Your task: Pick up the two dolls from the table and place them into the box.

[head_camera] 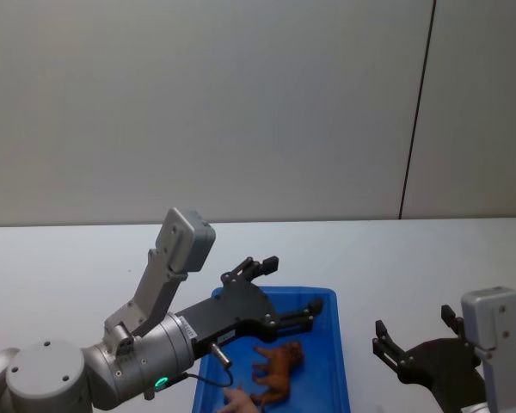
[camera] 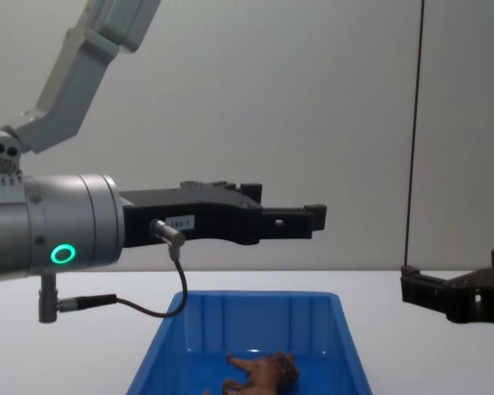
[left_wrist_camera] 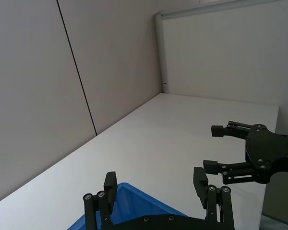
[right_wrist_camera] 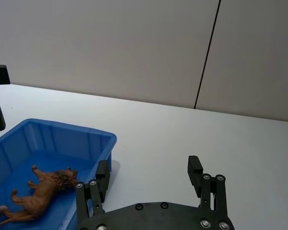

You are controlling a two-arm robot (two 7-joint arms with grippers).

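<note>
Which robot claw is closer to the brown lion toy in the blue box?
The left claw. It hangs open above the box, just over the brown lion toy. The right claw, also open, sits off to the side over the table, outside the box.

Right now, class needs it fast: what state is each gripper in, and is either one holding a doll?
Left gripper: open, holding nothing, above the blue box.
Right gripper: open, holding nothing, beside the box.
</note>
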